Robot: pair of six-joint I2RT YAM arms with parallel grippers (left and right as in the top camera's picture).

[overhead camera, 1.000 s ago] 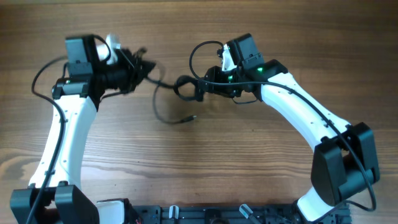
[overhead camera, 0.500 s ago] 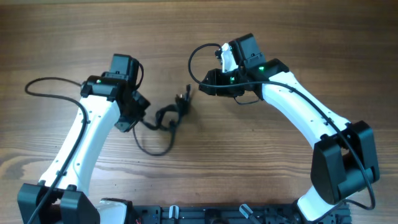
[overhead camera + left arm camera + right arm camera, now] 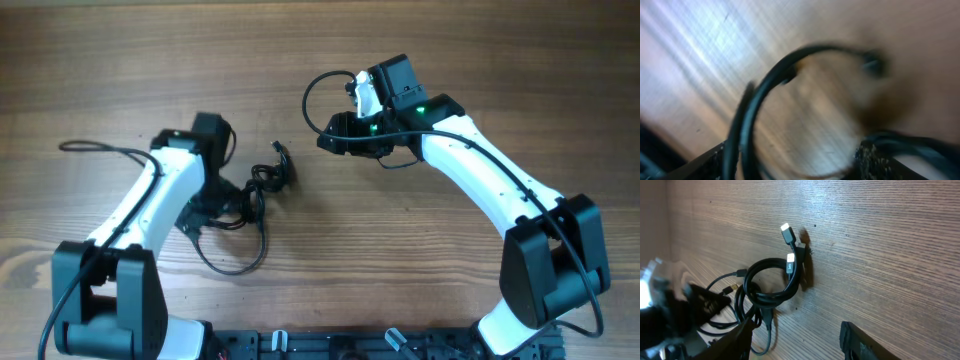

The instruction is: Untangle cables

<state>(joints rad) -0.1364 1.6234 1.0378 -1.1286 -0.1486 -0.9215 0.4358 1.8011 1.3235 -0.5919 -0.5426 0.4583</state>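
Loosening the knot looks like the step in hand. The cables (image 3: 266,181) lie in a small coiled bundle left of the tabletop's (image 3: 420,280) middle, between the two arms. One slack loop (image 3: 236,264) trails from the bundle toward the near edge.

The left pincer (image 3: 222,208) sits at the bundle's left side. Its wrist view is badly blurred, but the fingers stand apart at the bottom corners with a cord arcing between them. Nothing looks pinched, so I read it as open. The right pincer (image 3: 325,143) hangs just right of the bundle, clear of it, with its jaws parted and empty.

The right wrist view shows the bundle best: a tight ring of several turns, with two silvery plugs (image 3: 786,231) standing at its top. Thinner cords run off to the lower left.

The next move probably calls for one pincer to pin the ring. The other would take a free plug end and draw it back out through the coil, away from the knot. A short, gentle pull seems wise, since a hard one could cinch the turns tighter.

The tabletop is wood-grained with a faint sheen, and nothing but the cords and the arms is on it. A dark rail (image 3: 330,345) runs along its near edge. Nothing of the room beyond the tabletop shows.
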